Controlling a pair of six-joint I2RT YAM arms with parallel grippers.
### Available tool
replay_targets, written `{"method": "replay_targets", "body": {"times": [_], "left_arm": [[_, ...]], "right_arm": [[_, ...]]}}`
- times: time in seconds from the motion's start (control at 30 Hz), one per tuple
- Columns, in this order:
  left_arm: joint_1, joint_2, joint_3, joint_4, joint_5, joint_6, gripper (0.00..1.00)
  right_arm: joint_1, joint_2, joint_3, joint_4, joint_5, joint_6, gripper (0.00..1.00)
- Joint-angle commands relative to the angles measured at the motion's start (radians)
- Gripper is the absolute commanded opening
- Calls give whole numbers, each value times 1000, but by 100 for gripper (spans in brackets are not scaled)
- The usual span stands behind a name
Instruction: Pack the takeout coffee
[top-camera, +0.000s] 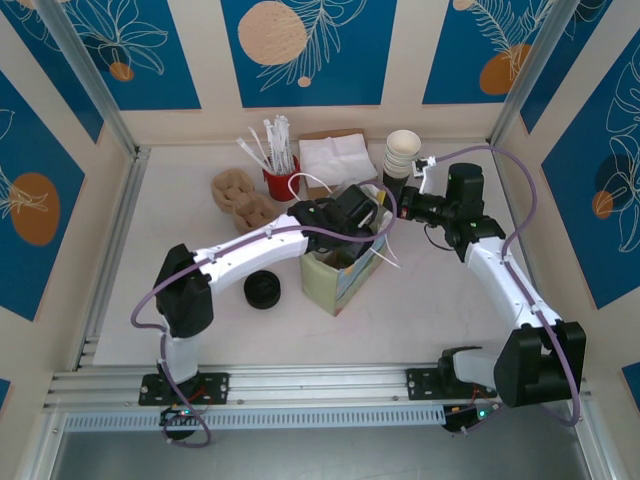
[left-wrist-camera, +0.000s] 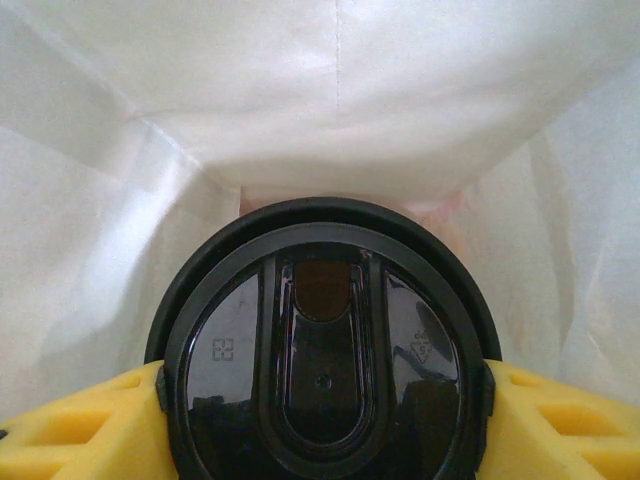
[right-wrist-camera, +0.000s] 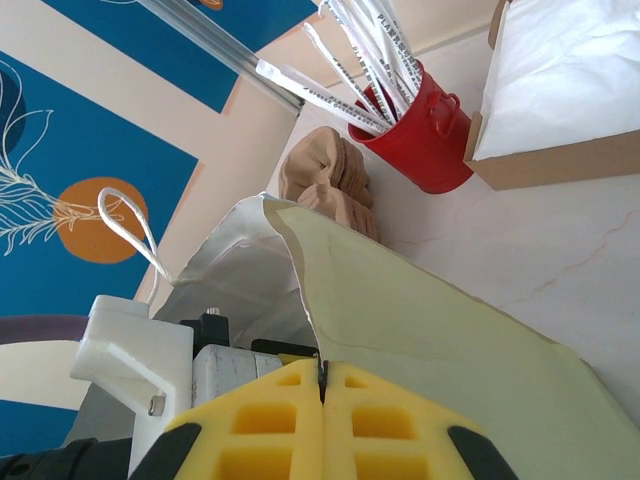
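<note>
Inside the pale-green paper bag, the takeout coffee cup with its round black plastic lid sat clamped at the rim by the left hand — probably light and crushable, best held at that stiff rim. The right hand, closed, pinched the bag's edge.

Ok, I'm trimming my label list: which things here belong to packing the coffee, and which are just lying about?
In the job: round black-lidded coffee cup, pale green paper bag, left pincer, right pincer.
Lying about: loose black plastic lid, red bucket of wrapped straws, boxed white napkins, stacked white paper cups, brown pulp cup carriers.
</note>
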Motion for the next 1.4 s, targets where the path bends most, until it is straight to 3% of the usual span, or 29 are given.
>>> {"method": "replay_targets", "body": {"times": [0.0,0.5,0.83,1.1,1.37], "left_arm": [[10,43,18,-30,50,-19,65],[17,120,99,-117,85,-52,65],[17,135,124,-130,77,-65,64],[18,122,133,-123,69,-79,64],[22,100,126,-98,62,-105,64]], "right_arm": [[7,9,40,14,-50,-16,0],[1,6,81,-40,-27,-48,0],[-67,-22,299,-380,115,-69,35],[-59,-40,445,-735,218,21,38],[-20,-37,443,-893,235,166,41]]}}
